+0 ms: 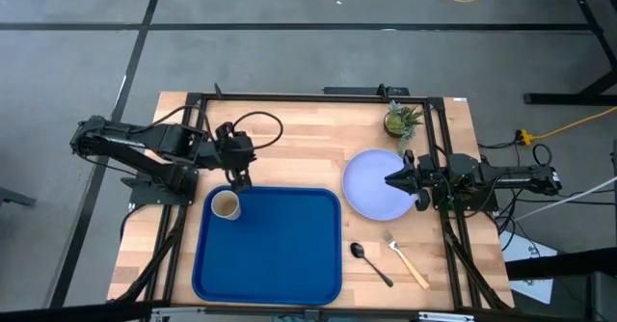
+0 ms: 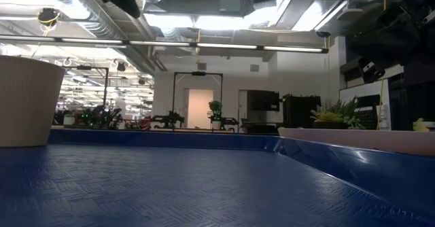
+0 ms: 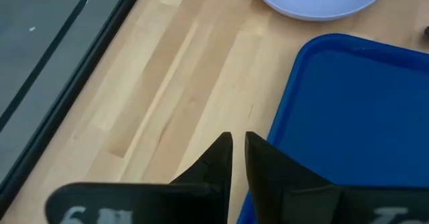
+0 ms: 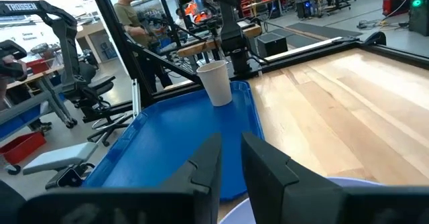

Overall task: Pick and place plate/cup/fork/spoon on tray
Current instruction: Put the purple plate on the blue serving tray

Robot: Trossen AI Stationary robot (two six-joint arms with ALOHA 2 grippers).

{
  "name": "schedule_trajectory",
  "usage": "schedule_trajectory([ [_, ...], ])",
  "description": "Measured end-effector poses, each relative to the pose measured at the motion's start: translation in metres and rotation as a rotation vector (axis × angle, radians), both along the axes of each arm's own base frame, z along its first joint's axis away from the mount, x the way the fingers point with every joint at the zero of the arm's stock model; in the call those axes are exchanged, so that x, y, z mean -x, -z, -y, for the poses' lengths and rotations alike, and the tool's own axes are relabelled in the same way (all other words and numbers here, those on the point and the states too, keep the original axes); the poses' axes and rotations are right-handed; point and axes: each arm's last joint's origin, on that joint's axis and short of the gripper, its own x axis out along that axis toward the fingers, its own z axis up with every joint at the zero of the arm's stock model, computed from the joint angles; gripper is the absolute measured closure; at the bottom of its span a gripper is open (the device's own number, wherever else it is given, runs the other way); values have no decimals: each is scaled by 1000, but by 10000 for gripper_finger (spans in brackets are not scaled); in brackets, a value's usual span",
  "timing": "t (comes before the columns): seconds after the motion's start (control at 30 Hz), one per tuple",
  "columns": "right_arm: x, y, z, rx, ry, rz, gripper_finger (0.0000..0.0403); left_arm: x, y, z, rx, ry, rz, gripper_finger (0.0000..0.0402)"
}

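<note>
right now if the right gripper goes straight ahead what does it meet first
Probably the tray: the right gripper, over the plate, points across it toward the cup. If it stays above the rim, the cup comes first.

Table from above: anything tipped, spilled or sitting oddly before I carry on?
Nothing stands out. The cup stands upright in a corner of the tray. The plate, spoon and fork lie flat on the wood beside the tray, and the potted plant is upright. No spills or damage show.
</note>
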Motion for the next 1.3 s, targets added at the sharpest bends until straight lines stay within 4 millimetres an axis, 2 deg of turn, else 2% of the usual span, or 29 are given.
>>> schedule_trajectory([
  [0.13,0,0,0,1,-4,-1,341,0,0,0,-1,0,0,368],
  [0.3,-2,1,-5,18,-178,-16,341,0,0,-1,-16,-12,2,368],
  [0.5,-9,10,-5,-85,-152,-134,341,0,0,-1,-28,-22,4,368],
  [0.7,-16,12,-11,-91,-254,-184,341,0,0,-1,-28,-22,4,368],
  [0.77,-19,7,-14,-90,-282,-200,341,0,0,-1,-28,-22,4,368],
  [0.87,-26,-14,-19,-53,-321,-177,341,0,0,-1,-28,-22,4,368],
  [1.0,-37,-45,-27,99,-380,-111,341,0,0,-1,-28,-21,4,368],
  [1.1,-45,-60,-31,186,-402,-88,341,0,0,-1,-28,-21,3,368],
  [1.2,-51,-65,-32,199,-397,-98,341,0,0,-1,-21,-16,2,368],
  [1.3,-56,-60,-31,210,-338,-150,341,0,0,-1,-20,-15,2,368],
])
